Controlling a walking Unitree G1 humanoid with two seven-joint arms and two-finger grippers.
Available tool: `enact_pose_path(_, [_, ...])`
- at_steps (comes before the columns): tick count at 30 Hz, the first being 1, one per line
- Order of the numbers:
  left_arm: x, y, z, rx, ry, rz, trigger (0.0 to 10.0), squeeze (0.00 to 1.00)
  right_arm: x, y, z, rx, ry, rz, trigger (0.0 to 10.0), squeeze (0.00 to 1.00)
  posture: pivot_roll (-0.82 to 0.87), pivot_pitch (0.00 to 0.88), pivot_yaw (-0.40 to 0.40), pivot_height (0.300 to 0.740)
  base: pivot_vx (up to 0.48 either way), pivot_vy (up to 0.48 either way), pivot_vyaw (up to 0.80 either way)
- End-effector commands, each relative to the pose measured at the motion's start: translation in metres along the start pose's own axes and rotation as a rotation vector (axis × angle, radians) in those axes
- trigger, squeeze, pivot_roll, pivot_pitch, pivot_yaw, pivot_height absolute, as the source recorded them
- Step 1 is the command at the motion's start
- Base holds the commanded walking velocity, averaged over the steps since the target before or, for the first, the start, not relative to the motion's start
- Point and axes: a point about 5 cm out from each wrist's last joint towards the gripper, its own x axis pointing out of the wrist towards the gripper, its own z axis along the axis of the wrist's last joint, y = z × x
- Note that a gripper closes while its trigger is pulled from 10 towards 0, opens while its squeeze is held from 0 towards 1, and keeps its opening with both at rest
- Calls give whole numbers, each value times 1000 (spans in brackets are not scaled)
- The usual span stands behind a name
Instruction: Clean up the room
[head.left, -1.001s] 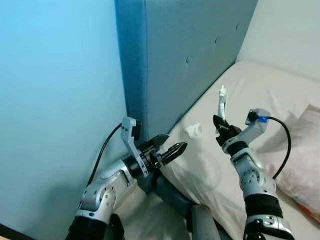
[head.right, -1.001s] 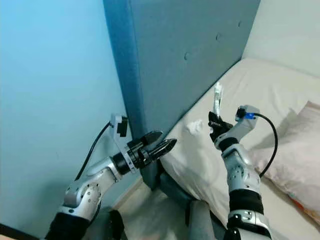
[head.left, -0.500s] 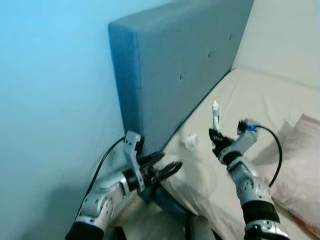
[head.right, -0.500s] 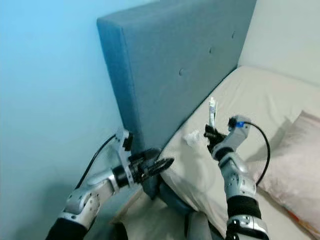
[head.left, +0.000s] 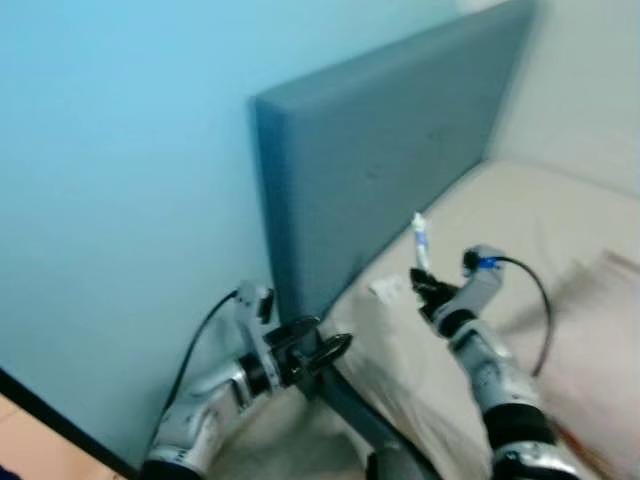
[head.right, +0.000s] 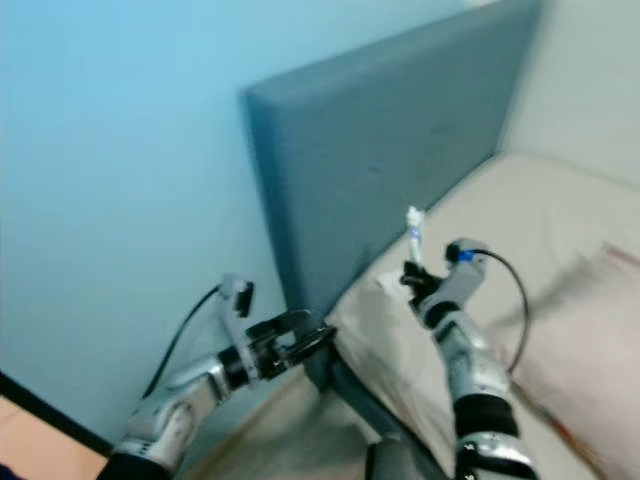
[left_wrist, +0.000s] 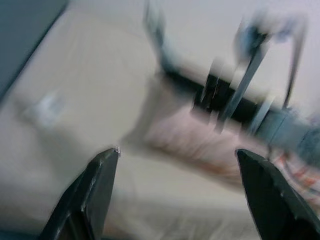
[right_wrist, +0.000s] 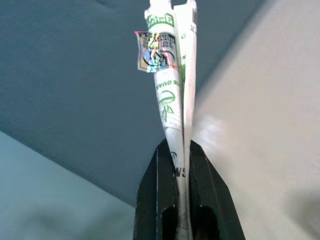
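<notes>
Right pincer (head.left: 422, 290) clamps a white tube (right_wrist: 172, 85) upright between its fingers; left pincer (head.left: 322, 352) gapes wide.

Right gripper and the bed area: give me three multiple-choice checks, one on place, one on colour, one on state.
1. Where does the crumpled white scrap lie?
A. on the mattress by the headboard
B. on the floor
C. on the pillow

2. What colour is the headboard?
A. red
B. grey-blue
C. white

3. How is the right gripper?
A. open, holding nothing
B. shut on a pillow
C. shut on a white and green printed wrapper

Answers: 1 A, the scrap sits on the sheet near the padded board. 2 B, the panel is grey-blue. 3 C, the black fingers pinch the wrapper upright.
</notes>
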Motion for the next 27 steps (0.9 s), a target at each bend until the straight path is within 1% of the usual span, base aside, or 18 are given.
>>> enact_pose_path(1, [-5, 3, -7, -12, 13, 13, 10000, 0, 1, 2, -8, 8, 19, -9, 0, 0, -65, 74, 25, 676, 0, 0, 0])
enact_pose_path(9, [-2, 2, -6, -9, 5, 7, 10000, 0, 1, -1, -8, -6, 19, -32, 0, 0, -68, 75, 26, 701, 0, 0, 0])
enact_pose_path(10, [-1, 1, -7, -8, 4, 5, 10000, 0, 0, -3, -8, -11, 23, -47, 0, 0, -69, 74, 26, 711, 0, 0, 0])
enact_pose_path(15, [1, 0, -7, -6, 1, 3, 10000, 0, 0, -4, -9, -14, 28, -58, 0, 0, -70, 73, 27, 721, 0, 0, 0])
enact_pose_path(20, [4, 0, -8, -1, -5, 4, 10000, 0, 0, -9, -9, -28, 40, -86, 0, 0, -73, 68, 24, 740, 0, 0, 0])
enact_pose_path(26, [7, 0, -7, 6, -14, 13, 10000, 0, -1, -12, -10, -37, 48, -102, 0, 0, -75, 67, 23, 740, 0, 0, 0])
enact_pose_path(27, [8, 0, -8, 11, -17, 19, 10000, 0, -2, -16, -13, -43, 69, -138, 0, 0, -76, 67, 24, 740, 0, 0, 0])
